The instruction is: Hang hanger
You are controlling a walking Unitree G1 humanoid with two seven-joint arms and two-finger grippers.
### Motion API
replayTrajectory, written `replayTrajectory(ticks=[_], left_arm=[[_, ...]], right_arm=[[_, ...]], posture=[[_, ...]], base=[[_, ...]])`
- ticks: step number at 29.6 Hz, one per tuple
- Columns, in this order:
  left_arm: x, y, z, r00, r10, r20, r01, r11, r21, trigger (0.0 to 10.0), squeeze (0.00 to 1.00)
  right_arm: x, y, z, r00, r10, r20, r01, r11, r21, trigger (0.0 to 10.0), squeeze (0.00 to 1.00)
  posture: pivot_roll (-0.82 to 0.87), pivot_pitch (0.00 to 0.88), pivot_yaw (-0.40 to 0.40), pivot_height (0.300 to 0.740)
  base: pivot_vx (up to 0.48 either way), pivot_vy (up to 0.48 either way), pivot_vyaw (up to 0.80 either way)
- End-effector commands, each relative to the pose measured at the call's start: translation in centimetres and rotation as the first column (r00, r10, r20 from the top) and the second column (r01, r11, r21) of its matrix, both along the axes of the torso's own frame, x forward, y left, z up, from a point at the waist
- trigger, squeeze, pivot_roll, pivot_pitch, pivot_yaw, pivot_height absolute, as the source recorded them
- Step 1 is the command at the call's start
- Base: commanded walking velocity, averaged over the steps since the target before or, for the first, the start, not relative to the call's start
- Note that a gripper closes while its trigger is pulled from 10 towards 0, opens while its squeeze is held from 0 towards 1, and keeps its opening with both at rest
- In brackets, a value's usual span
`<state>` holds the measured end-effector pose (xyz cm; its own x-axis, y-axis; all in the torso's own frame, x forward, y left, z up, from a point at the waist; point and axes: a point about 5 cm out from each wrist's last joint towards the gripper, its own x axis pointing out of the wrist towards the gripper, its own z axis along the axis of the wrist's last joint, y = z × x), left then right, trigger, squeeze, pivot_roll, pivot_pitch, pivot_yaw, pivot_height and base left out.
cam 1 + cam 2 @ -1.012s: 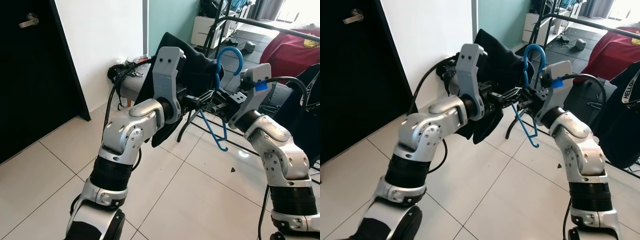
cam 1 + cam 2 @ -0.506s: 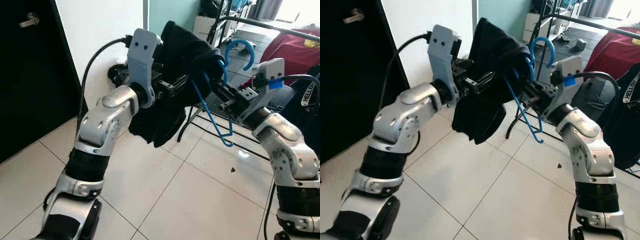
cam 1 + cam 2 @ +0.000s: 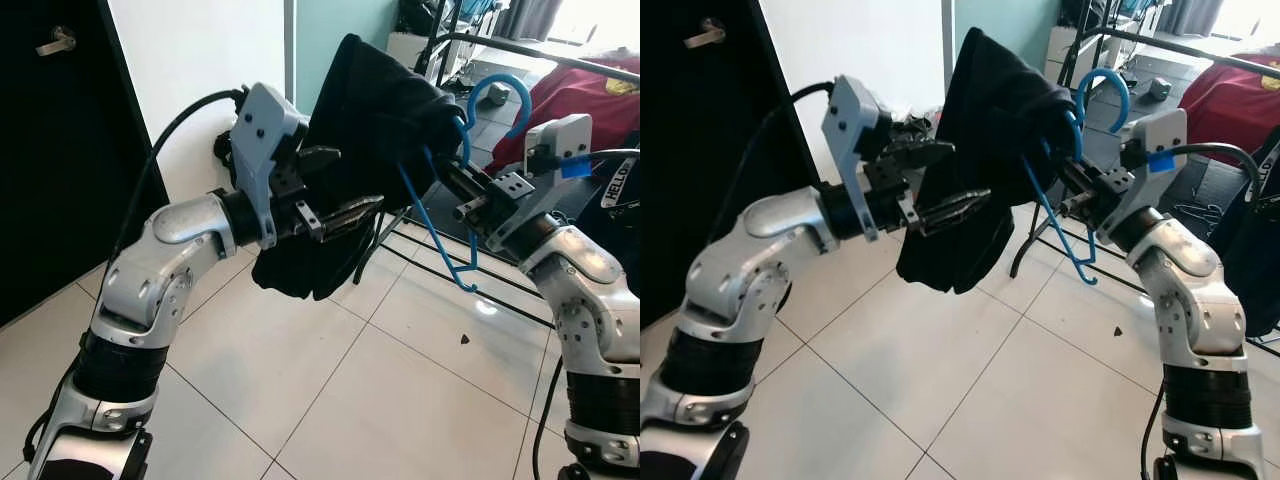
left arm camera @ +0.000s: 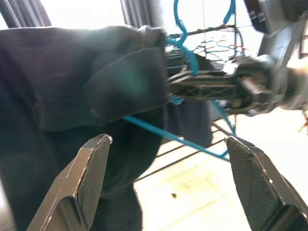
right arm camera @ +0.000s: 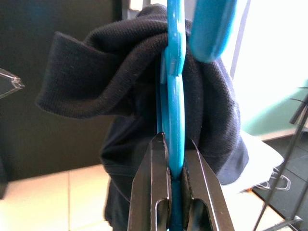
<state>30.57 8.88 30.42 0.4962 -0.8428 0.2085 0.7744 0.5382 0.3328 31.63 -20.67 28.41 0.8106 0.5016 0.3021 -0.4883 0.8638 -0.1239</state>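
A blue plastic hanger (image 3: 455,200) carries a black garment (image 3: 350,170) draped over one arm; its hook (image 3: 498,95) points up. My right gripper (image 3: 452,178) is shut on the hanger just below the hook, and the right wrist view shows the blue hanger (image 5: 174,115) pinched between both fingers with the black garment (image 5: 120,96) behind. My left gripper (image 3: 335,190) stands open beside the hanging cloth, apart from it. In the left wrist view its fingers (image 4: 91,173) are spread wide, with the garment (image 4: 72,96) and the hanger (image 4: 183,48) beyond.
A black clothes rail (image 3: 540,50) crosses the back right, with a red garment (image 3: 590,95) and dark clothes (image 3: 625,200) near it. A white wall and a dark door (image 3: 50,150) are on the left. Tiled floor (image 3: 350,400) lies below.
My left gripper has let go of the garment, opened, and moved a little to the left. The right gripper still holds the hanger, slightly higher and further right.
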Motion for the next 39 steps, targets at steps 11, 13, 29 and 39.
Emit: replayTrajectory(ticks=[11, 13, 29, 39], left_arm=[[3.8, 6.8, -3.3, 0.937, 0.348, -0.008, -0.347, 0.931, -0.117, 10.0, 0.0], [3.8, 6.8, -3.3, 0.937, 0.348, -0.008, -0.347, 0.931, -0.117, 10.0, 0.0], [0.7, 14.7, -11.3, 0.955, 0.206, -0.215, -0.192, 0.978, 0.084, 10.0, 0.0], [0.3, 19.0, -7.7, 0.967, 0.216, -0.131, -0.178, 0.951, 0.252, 10.0, 0.0]], right_arm=[[-4.2, -1.7, 0.6, 0.963, 0.267, -0.045, -0.269, 0.962, -0.043, 10.0, 0.0], [-4.2, -1.7, 0.6, 0.963, 0.267, -0.045, -0.269, 0.962, -0.043, 10.0, 0.0], [-5.2, 0.3, -0.9, 0.911, 0.391, -0.132, -0.399, 0.916, -0.034, 10.0, 0.0], [-5.4, 1.5, -0.7, 0.879, 0.456, -0.139, -0.464, 0.885, -0.029, 10.0, 0.0]], posture=[[-0.05, 0.101, -0.037, 0.74], [-0.05, 0.101, -0.037, 0.74], [-0.02, 0.107, -0.05, 0.74], [0.0, 0.109, -0.054, 0.74]], base=[[0.0, 0.0, 0.0], [0.0, 0.0, 0.0], [0.0, 0.0, 0.0], [0.0, 0.0, 0.0]])
